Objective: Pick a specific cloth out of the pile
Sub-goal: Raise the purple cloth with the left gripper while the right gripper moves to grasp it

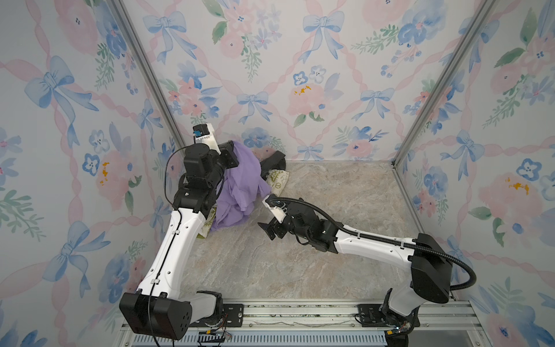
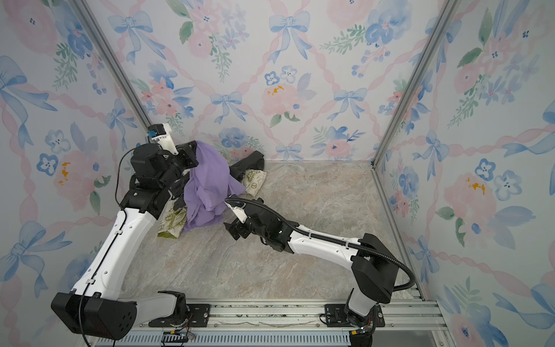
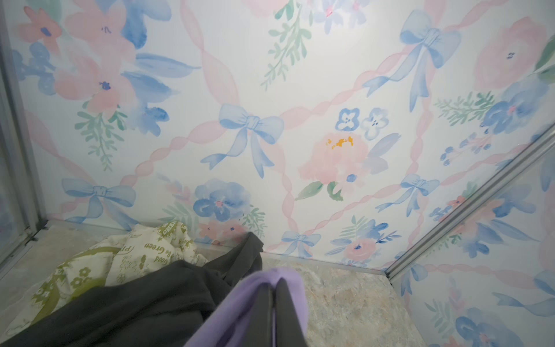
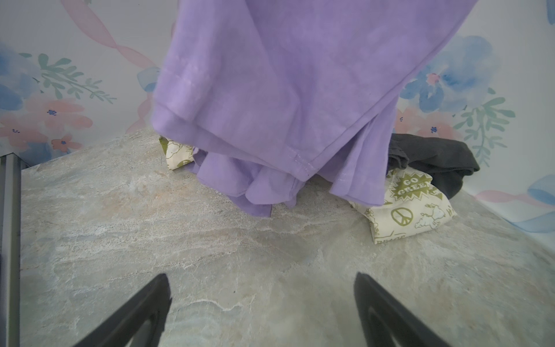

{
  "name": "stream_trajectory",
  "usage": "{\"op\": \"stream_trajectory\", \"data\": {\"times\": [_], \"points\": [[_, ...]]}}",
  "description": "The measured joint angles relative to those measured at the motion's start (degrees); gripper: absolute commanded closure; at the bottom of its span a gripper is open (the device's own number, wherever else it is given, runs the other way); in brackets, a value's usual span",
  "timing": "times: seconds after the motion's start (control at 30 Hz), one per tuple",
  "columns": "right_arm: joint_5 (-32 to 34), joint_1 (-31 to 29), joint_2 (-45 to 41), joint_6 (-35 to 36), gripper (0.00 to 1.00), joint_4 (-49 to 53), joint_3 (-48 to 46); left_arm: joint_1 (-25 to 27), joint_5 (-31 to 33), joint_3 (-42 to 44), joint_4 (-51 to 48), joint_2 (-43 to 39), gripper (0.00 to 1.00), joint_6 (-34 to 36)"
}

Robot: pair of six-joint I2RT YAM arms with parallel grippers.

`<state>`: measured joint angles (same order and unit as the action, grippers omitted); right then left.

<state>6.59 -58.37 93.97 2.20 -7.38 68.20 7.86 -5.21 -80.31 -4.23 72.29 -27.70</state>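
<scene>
Above the pile (image 1: 277, 180), left gripper (image 3: 273, 293) pinching the cloth (image 1: 240, 180), right gripper (image 4: 261, 274) spread wide

The cloth (image 4: 270, 90) is thin, soft lavender fabric, matt and faintly mottled, with stitched hems. Just behind it lie the dark grey garment (image 4: 435, 162), matt plain fabric, and the cream cloth (image 4: 405, 210), a matt weave printed in olive green. Under the cloth the tabletop (image 1: 300, 255) looks like veined stone, smooth with low sheen, and well in front of the cloth the rail (image 1: 300, 311) is bare grooved metal and the left arm (image 1: 183, 240) has a smooth white plastic shell.
</scene>
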Motion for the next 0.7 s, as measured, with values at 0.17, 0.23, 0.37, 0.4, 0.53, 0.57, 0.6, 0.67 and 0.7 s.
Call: {"op": "stream_trajectory", "data": {"times": [0.17,0.23,0.37,0.4,0.53,0.57,0.6,0.67,0.7], "points": [[1.31,0.92,-0.57,1.36,0.03,0.63,1.92,0.00,-4.90,-4.42,4.85,0.63,1.00,-1.07],[2.10,1.29,-1.49,1.88,0.03,0.79,2.47,0.00,-6.40,-5.29,6.40,0.68,1.00,-1.57],[3.63,2.10,-4.17,1.92,0.03,1.18,2.71,0.00,-8.57,-4.50,8.98,0.66,1.00,-3.34],[3.87,2.40,-5.03,1.90,0.03,1.73,2.71,0.00,-8.83,-3.48,9.46,0.59,1.00,-3.80],[4.48,3.67,-7.89,1.88,0.03,3.96,2.71,0.28,-8.85,2.99,10.40,0.11,1.00,-5.49],[4.59,4.04,-8.57,1.81,0.02,4.33,2.71,0.44,-8.66,5.38,10.36,-0.07,1.00,-5.99],[4.59,4.39,-9.14,1.68,0.00,4.66,2.71,0.61,-8.48,7.32,10.23,-0.17,1.00,-6.54],[4.61,5.07,-9.99,1.16,0.02,5.51,3.04,1.07,-8.07,10.75,9.99,-0.24,1.00,-7.58],[4.61,5.42,-10.01,0.76,0.02,5.79,3.52,1.38,-7.82,12.46,9.86,-0.24,1.00,-8.20]]}}
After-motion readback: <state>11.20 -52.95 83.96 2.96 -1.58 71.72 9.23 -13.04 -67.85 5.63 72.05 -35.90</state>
